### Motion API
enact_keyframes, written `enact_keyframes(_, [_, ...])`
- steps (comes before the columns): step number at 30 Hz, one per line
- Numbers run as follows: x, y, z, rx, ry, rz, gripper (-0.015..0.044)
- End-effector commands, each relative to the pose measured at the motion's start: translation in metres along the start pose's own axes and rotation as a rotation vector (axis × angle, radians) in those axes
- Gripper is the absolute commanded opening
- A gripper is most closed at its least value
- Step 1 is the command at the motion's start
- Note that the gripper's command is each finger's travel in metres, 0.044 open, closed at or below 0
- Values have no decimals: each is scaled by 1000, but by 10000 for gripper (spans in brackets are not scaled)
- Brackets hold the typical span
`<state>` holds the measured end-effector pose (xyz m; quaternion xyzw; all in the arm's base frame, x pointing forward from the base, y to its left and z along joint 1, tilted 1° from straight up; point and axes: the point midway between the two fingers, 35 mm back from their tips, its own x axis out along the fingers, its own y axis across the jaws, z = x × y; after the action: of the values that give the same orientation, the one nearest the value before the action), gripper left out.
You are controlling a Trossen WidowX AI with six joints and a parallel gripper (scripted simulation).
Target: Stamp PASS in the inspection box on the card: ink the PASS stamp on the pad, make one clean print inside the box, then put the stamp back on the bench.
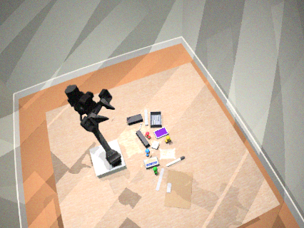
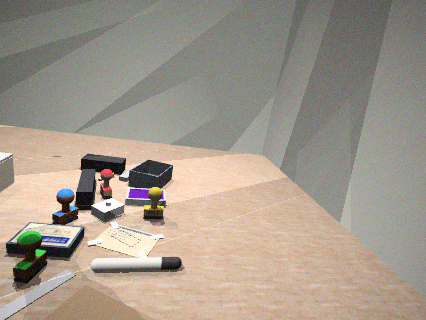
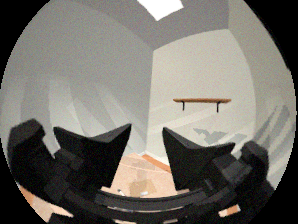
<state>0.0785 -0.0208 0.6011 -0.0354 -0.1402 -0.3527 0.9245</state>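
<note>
Grey walls rise around a tan table (image 1: pixel 221 167) bordered in orange, where a black arm (image 1: pixel 96 125) stands folded on its white base (image 1: pixel 101 164), well apart from a cluster of desk items. Its hand (image 1: pixel 108 111) hangs in the air with the fingers partly apart and nothing between them, pointing toward the cluster. At the cluster's centre lies the card (image 2: pixel 125 239), flat and held by small white tabs at its corners, a dashed box drawn on it. Four knob-handled stamps stand upright around the card: a yellow one (image 2: pixel 154 202) just behind it, a green one (image 2: pixel 30 255) to its left in front of a blue-and-white pad (image 2: pixel 47 237), a blue one (image 2: pixel 65 205) and a red one (image 2: pixel 106 182) farther back. Which stamp reads PASS cannot be told. A purple pad (image 2: pixel 137 194) sits behind the yellow stamp, and a white marker (image 2: pixel 135 264) lies just in front of the card
</note>
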Motion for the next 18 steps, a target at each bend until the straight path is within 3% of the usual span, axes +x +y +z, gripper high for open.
enact_keyframes(1, [49, -31, -45, 28, 164, -8, 221])
enact_keyframes(11, [130, -58, -177, 1, 557, 55, 221])
enact_keyframes(18, [151, -46, -289, -75, 861, 157, 221])
